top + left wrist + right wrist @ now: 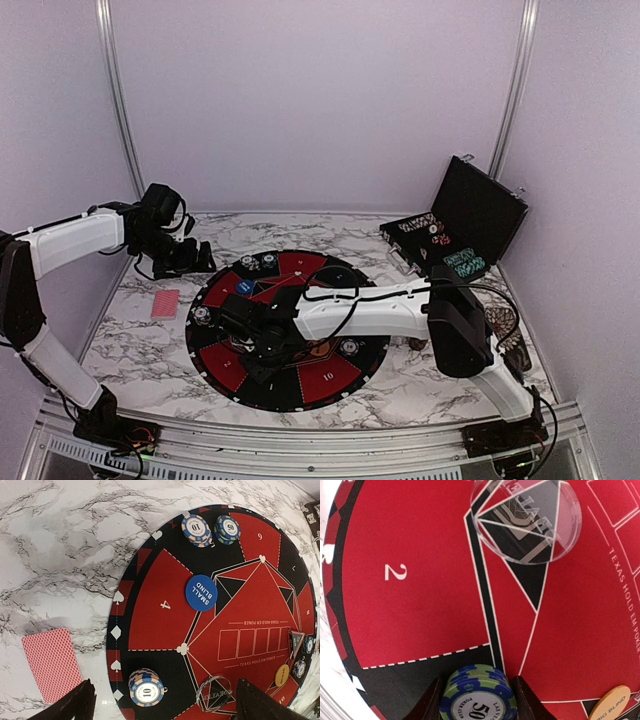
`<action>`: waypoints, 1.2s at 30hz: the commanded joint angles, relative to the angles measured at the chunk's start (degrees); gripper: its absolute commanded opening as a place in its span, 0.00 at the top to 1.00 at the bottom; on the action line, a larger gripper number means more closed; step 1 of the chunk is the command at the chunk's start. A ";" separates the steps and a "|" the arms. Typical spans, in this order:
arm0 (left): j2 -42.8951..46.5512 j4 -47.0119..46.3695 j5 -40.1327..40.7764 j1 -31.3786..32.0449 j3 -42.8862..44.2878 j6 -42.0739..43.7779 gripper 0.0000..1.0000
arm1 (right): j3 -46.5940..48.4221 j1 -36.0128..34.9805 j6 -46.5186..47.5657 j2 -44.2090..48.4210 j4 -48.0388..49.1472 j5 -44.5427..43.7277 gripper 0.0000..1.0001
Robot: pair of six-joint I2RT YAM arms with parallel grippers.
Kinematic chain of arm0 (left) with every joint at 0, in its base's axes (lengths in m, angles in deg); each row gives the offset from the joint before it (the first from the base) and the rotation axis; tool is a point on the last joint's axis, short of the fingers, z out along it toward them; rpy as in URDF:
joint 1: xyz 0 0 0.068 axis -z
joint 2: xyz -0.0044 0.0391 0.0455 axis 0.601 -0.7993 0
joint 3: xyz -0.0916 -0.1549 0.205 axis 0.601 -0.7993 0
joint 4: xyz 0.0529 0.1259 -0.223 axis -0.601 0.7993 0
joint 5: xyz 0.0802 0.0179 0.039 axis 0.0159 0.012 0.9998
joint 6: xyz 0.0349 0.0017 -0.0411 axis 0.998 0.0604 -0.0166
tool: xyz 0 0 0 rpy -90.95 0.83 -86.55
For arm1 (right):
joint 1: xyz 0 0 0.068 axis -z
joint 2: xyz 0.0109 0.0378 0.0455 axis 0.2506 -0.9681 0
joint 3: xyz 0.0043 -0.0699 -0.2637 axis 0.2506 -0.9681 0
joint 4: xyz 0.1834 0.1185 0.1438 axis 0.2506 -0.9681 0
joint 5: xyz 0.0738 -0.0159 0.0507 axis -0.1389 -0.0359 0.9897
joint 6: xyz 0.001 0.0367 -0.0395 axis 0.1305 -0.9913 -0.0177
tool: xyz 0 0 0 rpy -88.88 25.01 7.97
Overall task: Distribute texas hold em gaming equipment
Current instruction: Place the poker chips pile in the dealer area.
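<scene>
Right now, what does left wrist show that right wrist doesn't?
Only left wrist: the red-backed card on the marble beside the mat, the blue small blind button, and chip stacks marked 10 and.
Only right wrist: the right gripper closed around a blue-green 50 chip stack near sector 2.
Both: the round red-and-black poker mat, the clear disc and the orange big blind button.

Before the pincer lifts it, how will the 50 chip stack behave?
The 50 chip stack is loose discs between the right pincer fingers, so it may shear apart. Its smooth rims look slippery. Tilted, chips could roll across the round poker mat.
</scene>
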 commanded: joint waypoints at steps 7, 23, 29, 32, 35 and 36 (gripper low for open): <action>2.00 -0.51 -1.89 0.03 -2.04 0.27 0.01 | -1.61 -0.37 0.52 1.36 1.65 0.83 0.43; 7.67 3.39 1.53 9.55 -4.54 -2.31 0.01 | -13.69 5.02 3.34 19.25 8.04 -1.29 0.14; 10.91 5.08 3.65 18.18 -6.40 -6.24 0.01 | -23.40 13.45 4.46 30.68 15.39 -4.36 0.15; 11.66 5.26 4.86 23.17 -7.52 -8.78 0.01 | -27.21 18.14 5.22 35.31 19.56 -4.01 0.15; 10.53 5.51 6.52 28.46 -8.21 -11.63 0.01 | -30.35 22.30 6.14 39.08 23.81 -3.71 0.16; 9.80 5.61 6.77 30.01 -8.45 -12.87 0.01 | -31.09 23.60 6.31 40.20 24.79 -3.35 0.16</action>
